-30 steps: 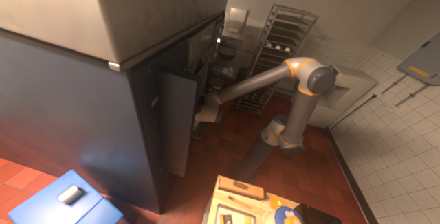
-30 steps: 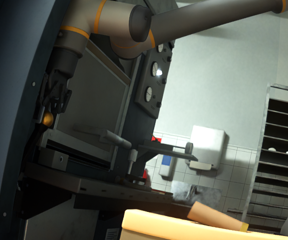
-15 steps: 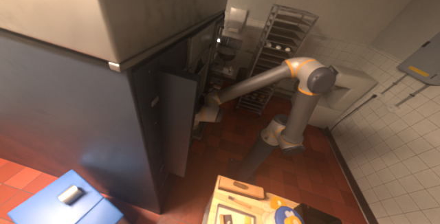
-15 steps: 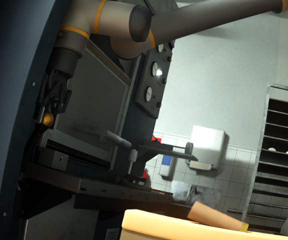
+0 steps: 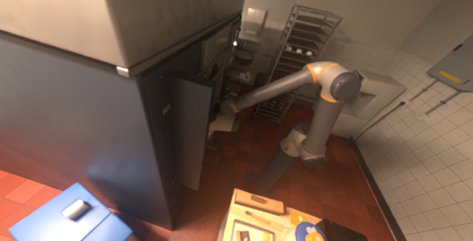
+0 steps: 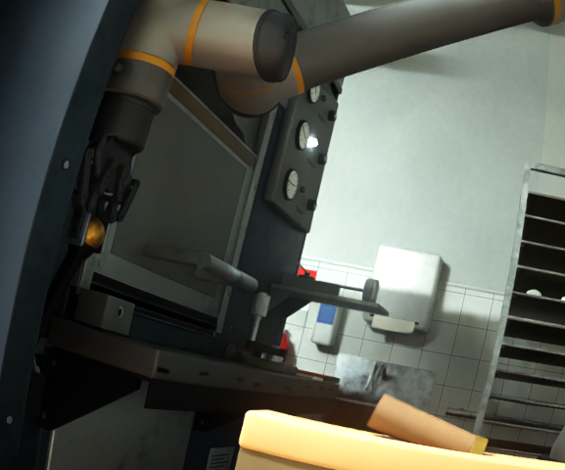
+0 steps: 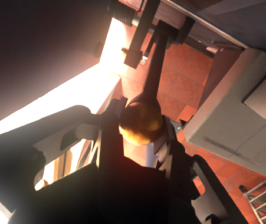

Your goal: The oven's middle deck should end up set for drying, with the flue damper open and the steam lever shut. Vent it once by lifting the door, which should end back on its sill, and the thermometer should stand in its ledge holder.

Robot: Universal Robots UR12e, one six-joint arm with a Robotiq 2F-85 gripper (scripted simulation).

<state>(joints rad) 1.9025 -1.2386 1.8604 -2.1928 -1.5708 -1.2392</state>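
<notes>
The brass ball knob (image 7: 141,123) (image 6: 94,233) of a dark lever sits at the left edge of the oven's middle deck, and its stem (image 7: 153,69) runs away to a pivot bracket under the deck. The knob is gripped in my gripper (image 7: 139,125) (image 6: 101,212), which has come down on it from above and is closed around it. The middle deck door (image 6: 171,202) rests low on its sill, with its bar handle (image 6: 206,265) sticking out. A thin probe stands upright at the ledge (image 6: 257,313). In the side camera the oven body hides my gripper.
Behind the deck a gauge panel (image 6: 297,157) is mounted on the oven's right column. A dark ledge (image 6: 196,361) juts out below the door. A baker's rack (image 5: 295,60) stands by the tiled wall, and a work table (image 5: 269,215) with a rolling pin (image 6: 424,422) lies in front.
</notes>
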